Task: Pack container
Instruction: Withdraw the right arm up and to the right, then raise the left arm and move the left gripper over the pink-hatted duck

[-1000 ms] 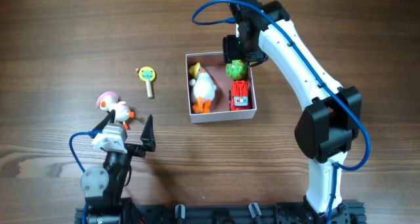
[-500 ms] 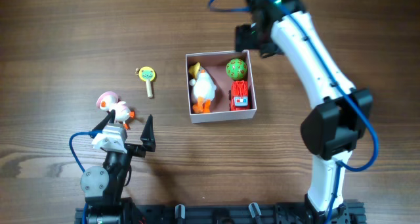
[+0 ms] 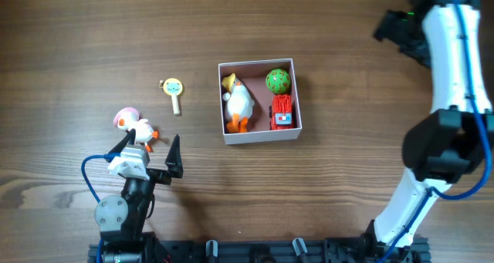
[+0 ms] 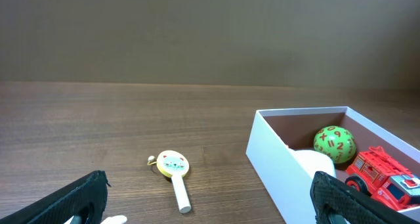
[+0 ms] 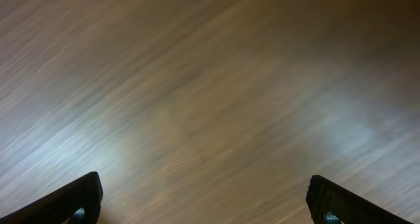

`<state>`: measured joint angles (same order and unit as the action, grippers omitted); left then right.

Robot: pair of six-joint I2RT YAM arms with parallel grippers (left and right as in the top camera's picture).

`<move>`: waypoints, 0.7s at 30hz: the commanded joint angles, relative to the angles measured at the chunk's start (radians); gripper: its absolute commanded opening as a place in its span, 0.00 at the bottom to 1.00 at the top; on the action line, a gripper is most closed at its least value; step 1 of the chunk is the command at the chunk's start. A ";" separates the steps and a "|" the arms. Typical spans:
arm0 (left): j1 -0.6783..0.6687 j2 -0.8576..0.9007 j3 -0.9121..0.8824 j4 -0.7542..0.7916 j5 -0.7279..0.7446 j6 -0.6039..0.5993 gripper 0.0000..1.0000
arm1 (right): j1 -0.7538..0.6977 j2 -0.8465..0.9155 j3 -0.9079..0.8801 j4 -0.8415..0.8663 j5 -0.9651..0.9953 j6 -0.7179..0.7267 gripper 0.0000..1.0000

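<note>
Shallow square container (image 3: 261, 137) on the wooden table (image 3: 347, 101), holding three toys, with both grippers well apart from it.

The container has thin white walls and a dusty-pink floor, and its top is open. Inside it, a white duck (image 3: 238, 102) lies along the left half. A green ball (image 3: 278, 81) sits in the far right corner, and a red truck (image 3: 282, 112) lies just in front of the ball. Left of the container, a yellow round-headed stick toy (image 3: 174, 92) lies flat on the table. Farther to the container's near left is a pink-and-white bird toy (image 3: 133, 125). Just in front of that bird, the left gripper (image 3: 149, 152) has its fingers spread wide and holds nothing. The right gripper (image 5: 203, 199) is far off the container's far right corner, with its fingers also spread wide over bare, blurred wood.
</note>
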<state>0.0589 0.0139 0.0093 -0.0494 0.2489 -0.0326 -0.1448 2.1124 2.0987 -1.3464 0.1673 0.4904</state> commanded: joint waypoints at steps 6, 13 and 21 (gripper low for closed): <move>-0.005 -0.007 -0.004 -0.004 -0.003 -0.006 1.00 | -0.088 -0.035 -0.143 0.102 -0.019 0.007 1.00; -0.005 -0.007 -0.004 -0.004 -0.003 -0.006 1.00 | -0.089 -0.035 -0.219 0.131 -0.038 0.009 1.00; -0.005 -0.007 -0.004 0.034 0.196 -0.218 1.00 | -0.089 -0.035 -0.220 0.203 -0.037 0.010 1.00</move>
<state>0.0589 0.0139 0.0093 -0.0372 0.3065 -0.1062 -0.2325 2.1071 1.8854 -1.1763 0.1383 0.4904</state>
